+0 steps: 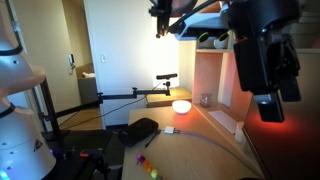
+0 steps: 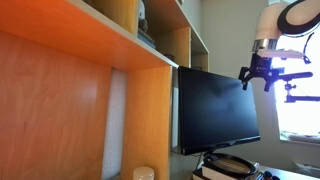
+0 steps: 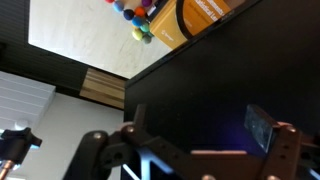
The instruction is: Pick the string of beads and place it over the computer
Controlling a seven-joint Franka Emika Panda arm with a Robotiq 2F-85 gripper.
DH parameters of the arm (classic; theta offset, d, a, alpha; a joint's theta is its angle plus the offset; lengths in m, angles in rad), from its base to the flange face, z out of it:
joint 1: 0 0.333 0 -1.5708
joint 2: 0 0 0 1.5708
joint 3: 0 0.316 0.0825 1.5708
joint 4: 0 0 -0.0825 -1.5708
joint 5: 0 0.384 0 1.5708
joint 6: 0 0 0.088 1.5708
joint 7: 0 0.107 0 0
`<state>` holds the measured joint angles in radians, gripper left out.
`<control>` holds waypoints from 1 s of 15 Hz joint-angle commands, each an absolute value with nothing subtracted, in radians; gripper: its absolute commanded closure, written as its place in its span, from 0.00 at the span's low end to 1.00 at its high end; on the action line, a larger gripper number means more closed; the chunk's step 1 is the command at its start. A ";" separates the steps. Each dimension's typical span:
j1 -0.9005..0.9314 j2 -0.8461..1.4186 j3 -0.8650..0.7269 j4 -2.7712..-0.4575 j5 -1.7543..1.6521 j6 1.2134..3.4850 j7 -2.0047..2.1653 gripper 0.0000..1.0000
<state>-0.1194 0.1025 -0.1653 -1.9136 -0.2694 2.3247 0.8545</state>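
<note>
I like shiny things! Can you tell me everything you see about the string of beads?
The string of beads is a small bunch of glossy round beads in red, yellow, green and blue. It lies loose on the light wooden desk, held by nothing, close beside an orange book; whether they touch is unclear.

Colourful string of beads (image 3: 135,18), bunched, on desk (image 3: 75,38)

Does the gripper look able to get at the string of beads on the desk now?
Probably yes: the gripper is open, high beside the monitor, and the string of beads lies uncovered on the desk, far below.
</note>
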 commanded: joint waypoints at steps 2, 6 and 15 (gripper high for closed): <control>-0.080 0.213 -0.168 -1.773 -0.331 2.156 0.917 0.00; -0.051 0.256 -0.174 -1.734 -0.384 2.124 0.943 0.00; -0.057 0.247 -0.171 -1.750 -0.344 2.131 0.906 0.00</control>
